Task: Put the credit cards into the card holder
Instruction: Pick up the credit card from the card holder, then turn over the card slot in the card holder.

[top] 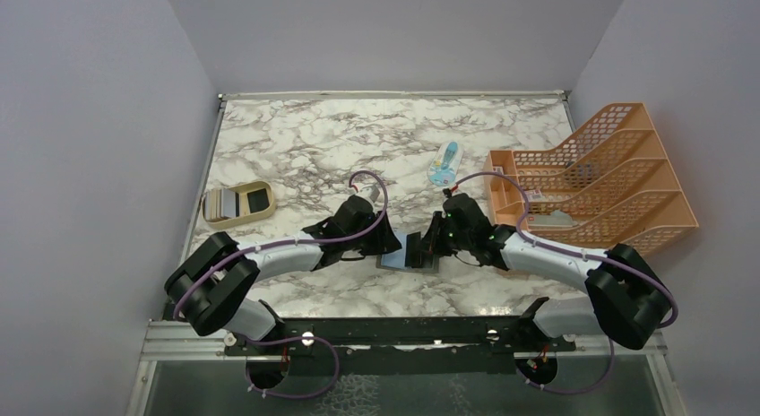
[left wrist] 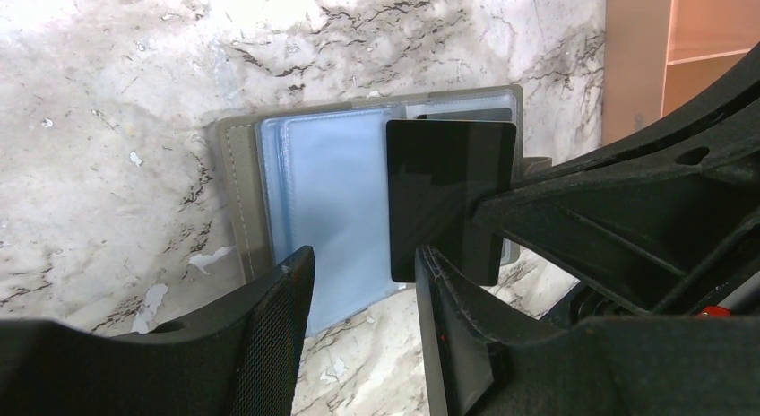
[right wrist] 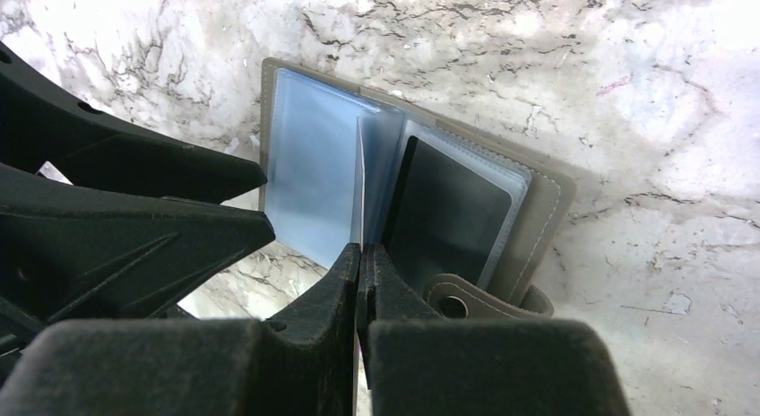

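Marble surface (top: 305, 138), white with grey veins, boxed in by pale purple walls (top: 385, 30) on three sides. Near the front edge, right in the middle: card holder (left wrist: 314, 183), grey, lying flat and wide open, pale blue pockets facing up. Long side running left to right, fold line running front to back, tab clasp (right wrist: 457, 299) sticking out on the right arm's side.

Over the fold: one credit card (left wrist: 448, 192), dark, standing up on its edge. Flat face turned toward the left arm, thin edge toward the right wrist camera. Cannot tell if its bottom edge sits inside a pocket. Second dark card (right wrist: 448, 214) tucked flat in a clear pocket on the right half.

Right gripper (right wrist: 359, 255): pressed tight together, pinching the standing credit card. Left gripper (left wrist: 363, 268): partly open, holding nothing, low over the left half of the card holder. Credit card just beside one finger; touching or not, hard to tell.

Left arm (top: 287, 255) and right arm (top: 547, 255): both bent at the elbow, reaching forward and inward, wrists nearly meeting over the card holder.

Far left: tan tray (top: 235, 221) with more cards (top: 220, 203) in one side. Far right: big orange mesh rack (top: 627, 165). Toward the back: blue-and-white packet (top: 444, 163), well apart from the card holder.
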Tool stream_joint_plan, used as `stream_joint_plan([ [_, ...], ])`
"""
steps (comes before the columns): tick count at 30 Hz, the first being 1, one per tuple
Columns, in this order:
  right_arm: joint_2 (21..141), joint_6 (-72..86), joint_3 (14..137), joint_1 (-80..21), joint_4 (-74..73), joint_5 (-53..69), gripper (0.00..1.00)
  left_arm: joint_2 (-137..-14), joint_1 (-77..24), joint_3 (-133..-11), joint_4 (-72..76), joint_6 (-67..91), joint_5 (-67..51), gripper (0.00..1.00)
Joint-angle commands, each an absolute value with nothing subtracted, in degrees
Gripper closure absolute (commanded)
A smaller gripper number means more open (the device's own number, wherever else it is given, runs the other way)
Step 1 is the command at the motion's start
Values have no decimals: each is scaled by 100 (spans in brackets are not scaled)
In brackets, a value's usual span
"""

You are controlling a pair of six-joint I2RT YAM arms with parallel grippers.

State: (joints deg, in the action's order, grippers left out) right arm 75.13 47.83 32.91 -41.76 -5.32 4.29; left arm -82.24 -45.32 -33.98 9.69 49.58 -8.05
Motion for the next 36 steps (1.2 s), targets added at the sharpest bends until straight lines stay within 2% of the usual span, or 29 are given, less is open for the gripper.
stream_joint_plan([
  [1, 7482, 4785, 3206, -4142, -511, 140, 99, -8341, -4484, -3369, 1205, 4971, -747, 52],
  [16, 7482, 4738, 3242, -4146, -510, 159, 99, -8400, -4474, -3577, 732, 4746, -531, 52],
  [27, 7461, 4746, 3232, -4148, -527, 154, 99, -8456, -4474, -3469, 1089, 4925, -794, 52],
  [36, 7494, 4723, 3207, -4148, -474, 185, 99, -8232, -4482, -3378, 1518, 5223, -1272, 63],
])
